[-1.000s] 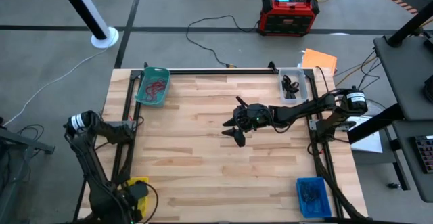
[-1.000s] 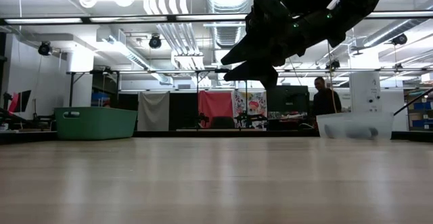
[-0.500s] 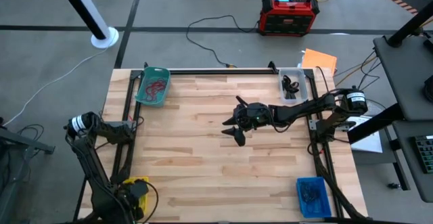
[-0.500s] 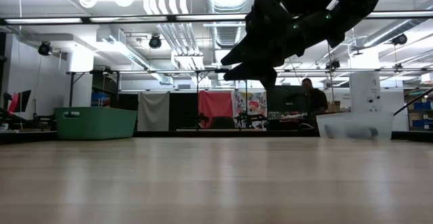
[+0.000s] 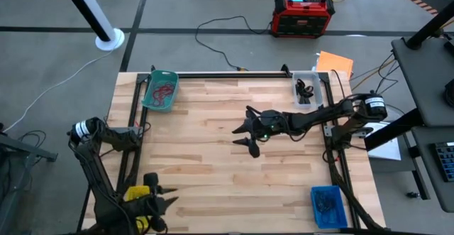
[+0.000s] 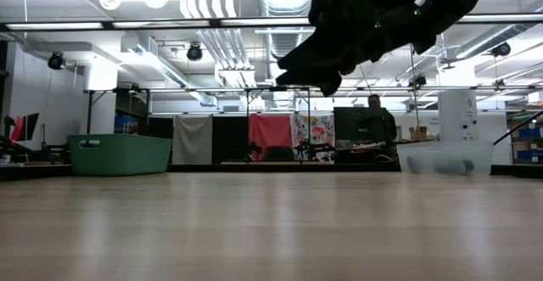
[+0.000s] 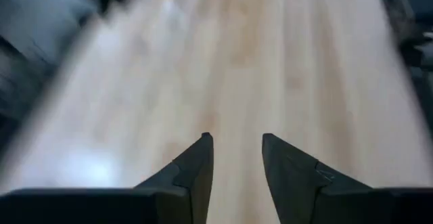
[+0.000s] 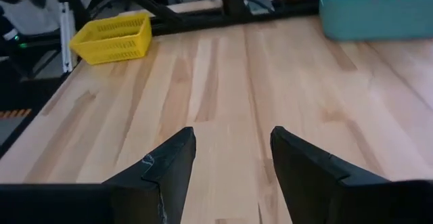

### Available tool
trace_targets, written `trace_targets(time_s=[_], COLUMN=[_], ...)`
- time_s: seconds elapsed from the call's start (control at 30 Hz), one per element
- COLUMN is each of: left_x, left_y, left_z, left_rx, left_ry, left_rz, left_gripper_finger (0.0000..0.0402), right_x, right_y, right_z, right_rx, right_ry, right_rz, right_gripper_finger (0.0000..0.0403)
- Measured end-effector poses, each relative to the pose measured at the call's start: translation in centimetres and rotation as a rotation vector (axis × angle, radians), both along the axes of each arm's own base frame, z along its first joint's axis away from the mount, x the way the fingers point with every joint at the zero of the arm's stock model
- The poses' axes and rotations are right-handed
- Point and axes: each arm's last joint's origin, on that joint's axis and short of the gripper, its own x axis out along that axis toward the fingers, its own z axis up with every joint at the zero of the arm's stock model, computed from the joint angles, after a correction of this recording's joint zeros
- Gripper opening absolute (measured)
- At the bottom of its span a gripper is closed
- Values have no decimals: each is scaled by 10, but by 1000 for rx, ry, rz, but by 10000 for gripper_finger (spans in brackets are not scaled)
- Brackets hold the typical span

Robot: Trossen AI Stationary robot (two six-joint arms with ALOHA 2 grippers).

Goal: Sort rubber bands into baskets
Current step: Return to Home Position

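Near edge: the left gripper hangs over the table at its near left corner, just beside the yellow basket. Its fingers are spread, with bare wood and nothing else between them in the left wrist view. The arm partly covers the yellow basket from above, and its contents cannot be made out in the right wrist view either. The blue basket sits at the near right corner and holds a clump of dark rubber bands.

Mid-table: the right gripper is held above the centre of the table on an arm stretched in from the right side. Its fingers are wide apart and empty, clear of the wood in the low view.

Far edge: the teal basket stands at the far left corner with red rubber bands inside. The clear basket stands at the far right corner with black rubber bands inside.

Beyond the table: a red-and-black box stands on the floor, and a person is in the room behind.
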Motion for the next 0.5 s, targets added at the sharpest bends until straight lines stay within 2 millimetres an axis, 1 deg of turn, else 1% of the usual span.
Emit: trace_targets(time_s=[0.1, 0.2, 0.27, 0.37, 0.43, 0.5], left_x=[7, 12, 16, 24, 32, 41], left_y=[10, 29, 40, 56, 64, 67], left_z=[1, -3, -8, -17, -22, -25], left_rx=[158, 249, 269, 254, 241, 208], left_ry=[-85, -133, -157, -167, -172, -167], left_rz=[-21, 14, 44, 82, 83, 53], left_gripper_finger=[105, 96, 88, 75, 64, 51], right_x=[-2, -8, -14, -27, -37, -45], right_y=[7, 17, 23, 32, 35, 35], right_z=[8, 19, 28, 40, 45, 48], right_rx=[-58, -124, -164, -205, -223, -234], right_ry=[-34, -81, -121, -175, -197, -215], right_rz=[41, 94, 127, 165, 166, 145], right_gripper_finger=[181, 172, 166, 154, 146, 138])
